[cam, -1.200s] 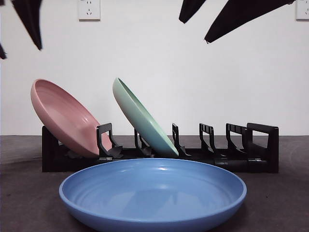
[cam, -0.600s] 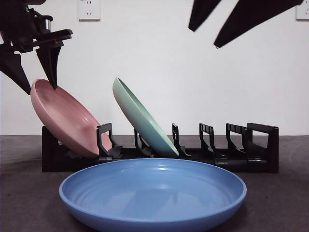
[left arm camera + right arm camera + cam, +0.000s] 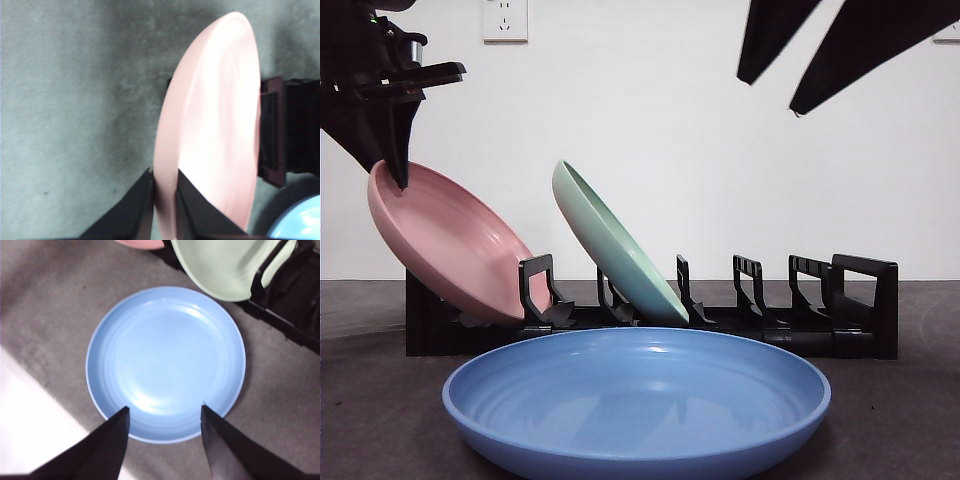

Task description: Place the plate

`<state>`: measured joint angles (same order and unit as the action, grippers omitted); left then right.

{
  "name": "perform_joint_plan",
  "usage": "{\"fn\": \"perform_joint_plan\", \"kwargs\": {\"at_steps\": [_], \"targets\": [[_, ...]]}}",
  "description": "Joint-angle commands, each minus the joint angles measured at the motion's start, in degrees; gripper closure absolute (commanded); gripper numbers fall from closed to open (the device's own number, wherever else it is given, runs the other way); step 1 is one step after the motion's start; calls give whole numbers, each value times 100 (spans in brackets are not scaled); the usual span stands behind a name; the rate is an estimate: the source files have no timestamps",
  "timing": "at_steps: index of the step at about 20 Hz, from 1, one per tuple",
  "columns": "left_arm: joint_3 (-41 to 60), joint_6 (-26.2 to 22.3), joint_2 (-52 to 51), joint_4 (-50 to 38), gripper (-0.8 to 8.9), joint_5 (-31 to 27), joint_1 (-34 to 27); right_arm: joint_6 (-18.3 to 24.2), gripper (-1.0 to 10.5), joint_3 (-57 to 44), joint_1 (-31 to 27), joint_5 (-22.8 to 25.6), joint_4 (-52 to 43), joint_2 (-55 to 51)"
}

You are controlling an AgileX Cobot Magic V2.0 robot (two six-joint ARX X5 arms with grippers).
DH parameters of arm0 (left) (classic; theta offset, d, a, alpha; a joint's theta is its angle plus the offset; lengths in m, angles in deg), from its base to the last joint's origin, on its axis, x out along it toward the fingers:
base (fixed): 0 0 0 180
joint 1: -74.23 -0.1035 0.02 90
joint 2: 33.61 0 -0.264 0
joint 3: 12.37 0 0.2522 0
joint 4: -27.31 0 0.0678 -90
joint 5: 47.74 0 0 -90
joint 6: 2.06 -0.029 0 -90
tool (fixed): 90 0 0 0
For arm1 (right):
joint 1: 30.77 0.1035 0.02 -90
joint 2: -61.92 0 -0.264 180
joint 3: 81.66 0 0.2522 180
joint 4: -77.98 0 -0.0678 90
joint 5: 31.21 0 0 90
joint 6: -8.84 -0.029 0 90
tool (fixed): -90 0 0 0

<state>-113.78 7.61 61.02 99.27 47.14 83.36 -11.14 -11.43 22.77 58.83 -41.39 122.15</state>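
- Front view: left gripper point(image 3: 392, 165) pinches the pink plate's point(image 3: 455, 250) top rim at 10 o'clock; that smooth, round plate leans in the black slotted rack point(image 3: 820, 310).
- Left wrist view shows both jaws tight against the rim.
- Green plate point(image 3: 615, 250) leans alongside; right wrist view crops it.
- Right gripper point(image 3: 165, 415) hangs spread wide, empty, above the glossy blue plate point(image 3: 165, 362).

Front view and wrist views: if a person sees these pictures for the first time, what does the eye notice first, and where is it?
First comes the large blue plate, lying flat on the table in front of the black rack, with the open right gripper hovering above it. Next is the pink plate, leaning at the rack's end, its upper rim clamped by the left gripper. A green plate leans in a slot beside it.
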Motion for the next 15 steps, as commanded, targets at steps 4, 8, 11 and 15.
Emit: {"fn": "perform_joint_plan", "kwargs": {"at_steps": [4, 8, 11, 15], "targets": [[-907, -313, 98, 605, 802, -713, -13, -55, 721, 61, 59, 22, 118, 33], [-1558, -450, 96, 1204, 802, -1152, -22, -48, 721, 61, 59, 205, 116, 28], [-1777, -457, -2, 1589, 802, -1198, -68, -9, 721, 61, 59, 396, 125, 0], [-1751, -426, -269, 1762, 802, -1198, -133, -4, 721, 61, 55, 647, 125, -107]]}}
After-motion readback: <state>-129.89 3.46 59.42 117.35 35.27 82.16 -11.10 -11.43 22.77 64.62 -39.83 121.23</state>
